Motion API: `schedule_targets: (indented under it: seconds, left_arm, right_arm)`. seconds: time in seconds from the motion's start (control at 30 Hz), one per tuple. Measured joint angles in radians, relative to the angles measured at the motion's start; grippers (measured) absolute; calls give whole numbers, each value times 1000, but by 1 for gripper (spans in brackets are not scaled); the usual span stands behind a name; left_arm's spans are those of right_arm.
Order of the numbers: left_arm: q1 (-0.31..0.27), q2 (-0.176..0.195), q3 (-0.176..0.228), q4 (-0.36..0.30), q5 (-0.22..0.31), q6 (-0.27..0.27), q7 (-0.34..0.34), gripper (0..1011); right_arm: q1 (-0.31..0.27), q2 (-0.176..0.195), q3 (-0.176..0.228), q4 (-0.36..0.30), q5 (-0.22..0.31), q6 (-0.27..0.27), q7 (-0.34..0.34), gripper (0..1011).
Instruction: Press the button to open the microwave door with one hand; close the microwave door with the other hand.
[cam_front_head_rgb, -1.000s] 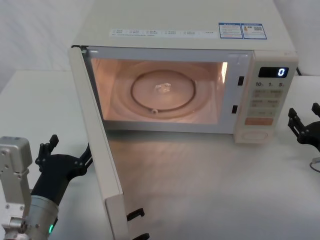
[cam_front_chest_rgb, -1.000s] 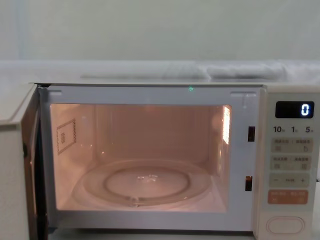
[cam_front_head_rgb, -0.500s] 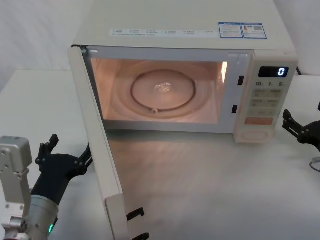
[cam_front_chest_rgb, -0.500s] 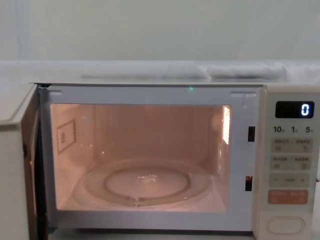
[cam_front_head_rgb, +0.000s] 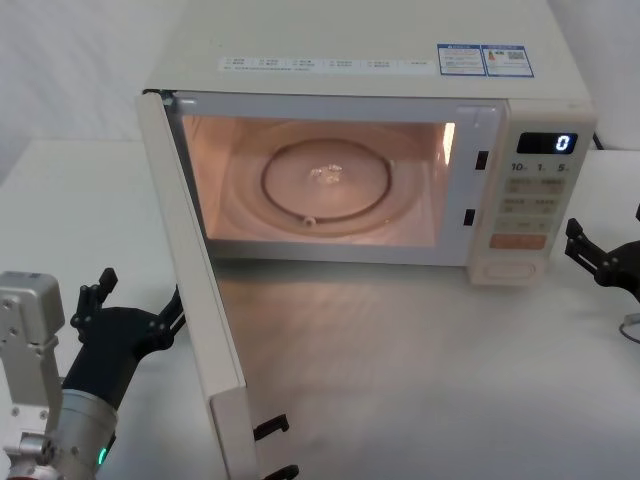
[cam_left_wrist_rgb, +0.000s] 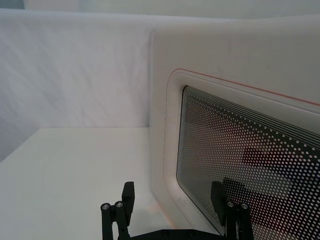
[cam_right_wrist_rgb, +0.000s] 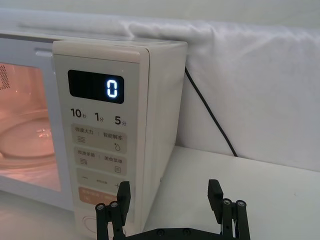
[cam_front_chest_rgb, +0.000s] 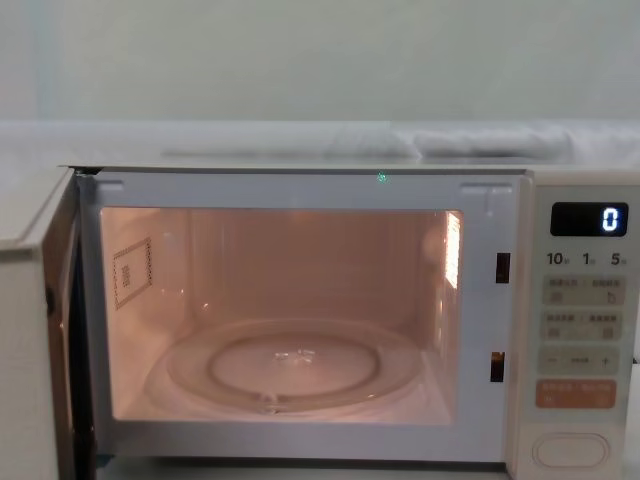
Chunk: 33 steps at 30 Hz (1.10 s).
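Note:
The cream microwave door (cam_front_head_rgb: 195, 300) stands wide open, swung out towards me on its left hinge, with its latch hooks near the table's front. My left gripper (cam_front_head_rgb: 138, 297) is open just left of the door's outer face; in the left wrist view its fingers (cam_left_wrist_rgb: 172, 192) point at the dotted glass window (cam_left_wrist_rgb: 245, 150), apart from it. The cream pill-shaped button (cam_front_head_rgb: 510, 269) sits at the bottom of the control panel (cam_front_chest_rgb: 570, 450). My right gripper (cam_front_head_rgb: 605, 238) hovers open to the right of the panel, and in the right wrist view (cam_right_wrist_rgb: 169, 189) it faces the microwave's front right corner.
The lit cavity holds a glass turntable (cam_front_head_rgb: 325, 180). The display (cam_right_wrist_rgb: 96, 87) reads 0. A black power cord (cam_right_wrist_rgb: 210, 117) runs down the white cloth behind the microwave. Bare table (cam_front_head_rgb: 420, 370) lies in front of the cavity. A thin metal ring (cam_front_head_rgb: 632, 328) lies at the right edge.
The right gripper opened wider beside the panel, then held still. The door and the left gripper have not moved.

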<state>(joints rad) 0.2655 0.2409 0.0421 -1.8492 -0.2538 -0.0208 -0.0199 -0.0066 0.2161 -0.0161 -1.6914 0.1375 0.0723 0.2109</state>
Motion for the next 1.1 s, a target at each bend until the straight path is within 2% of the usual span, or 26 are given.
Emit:
schedule_targets:
  seconds: [1.1]
  left_arm:
    - [0,0,0,0,0,0,0,993]
  right_arm:
    - [0,0,0,0,0,0,0,1002]
